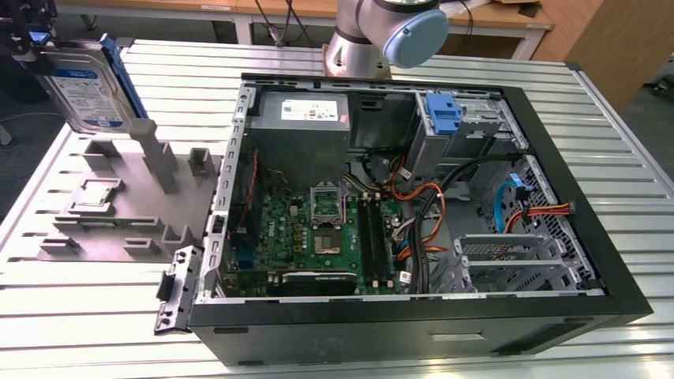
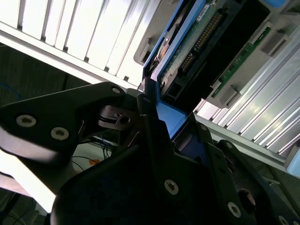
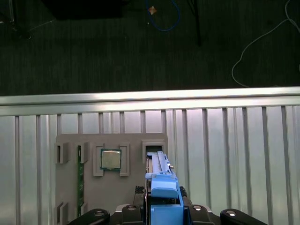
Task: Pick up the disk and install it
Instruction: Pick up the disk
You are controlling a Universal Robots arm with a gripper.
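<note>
Your gripper [image 2: 159, 117] clamps the disk [image 1: 90, 83] over the grey holder [image 1: 106, 213], which holds a processor chip [image 3: 111, 159] and memory stick [image 3: 80, 180].

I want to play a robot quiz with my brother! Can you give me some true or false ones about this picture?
1. The end effector grips the disk on edge, by its blue rail. True.
2. The disk is already inside the computer case. False: it is outside the case, at the exterior view's left, above the grey holder.
3. The case is open, so the green motherboard shows. True.
4. The blue bracket lies on the table. False: it sits inside the case.
5. A square chip rests in a pocket of the grey holder. True.
</note>
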